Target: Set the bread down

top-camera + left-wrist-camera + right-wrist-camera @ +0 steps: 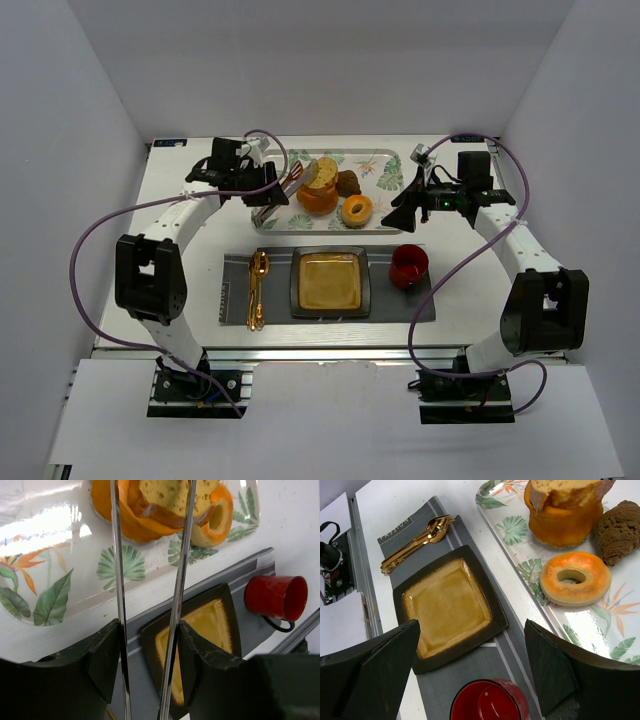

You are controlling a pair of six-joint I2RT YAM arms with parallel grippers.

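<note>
Left wrist view shows me the left gripper [147, 630] with its jaws pressed against the two metal arms of the tongs [119, 580], which run up toward the bread [167, 497], their tips out of view. The slice sits on top of an orange food piece [125, 522] on the leaf-print tray [75, 540]. My right gripper [471, 630] hangs with jaws wide and nothing between them, at the right end of the leaf-print tray.
</note>
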